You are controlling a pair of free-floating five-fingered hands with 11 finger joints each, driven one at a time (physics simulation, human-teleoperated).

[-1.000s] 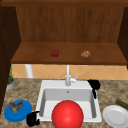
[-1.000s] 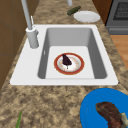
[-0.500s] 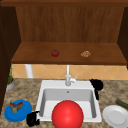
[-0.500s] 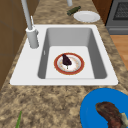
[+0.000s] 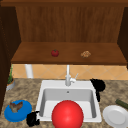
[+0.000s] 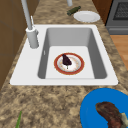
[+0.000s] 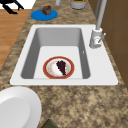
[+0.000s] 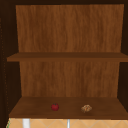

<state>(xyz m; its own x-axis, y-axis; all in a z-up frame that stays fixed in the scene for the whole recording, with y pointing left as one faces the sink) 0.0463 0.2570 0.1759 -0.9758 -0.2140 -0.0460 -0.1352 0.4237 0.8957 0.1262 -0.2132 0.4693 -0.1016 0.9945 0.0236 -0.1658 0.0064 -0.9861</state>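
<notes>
The left hand (image 5: 33, 119) is seen in the front view at the near left corner of the sink (image 5: 45, 86), just beside the blue plate (image 5: 20, 115); whether its fingers are curled or straight cannot be told. The right hand (image 5: 98, 85) is seen over the counter at the far right corner of the sink, beside the faucet (image 5: 68, 78); the state of its fingers cannot be told either. A dark hand (image 7: 11, 6) is seen in the right side view at the far end, beyond the blue plate (image 7: 44, 14), so it is taken for the left hand.

In the sink basin (image 6: 67, 37) a red-rimmed plate (image 6: 69, 64) is laid flat, and a dark piece of food (image 6: 66, 60) is carried on its white middle; the same plate (image 7: 58, 67) and food (image 7: 61, 66) are seen from the right side; in the front view it is hidden behind a red ball. On the blue plate (image 6: 105, 110) a brown piece of meat (image 6: 110, 116) is held; a white plate (image 5: 115, 116) is set on the counter right of the sink, bare, with a green vegetable (image 5: 121, 103) just beyond its rim. On the lower cabinet shelf (image 8: 67, 111) a red apple (image 8: 55, 107) and a tan lump of food (image 8: 86, 108) are set apart from each other; the apple (image 5: 55, 52) and lump (image 5: 85, 54) are also seen from the front.
</notes>
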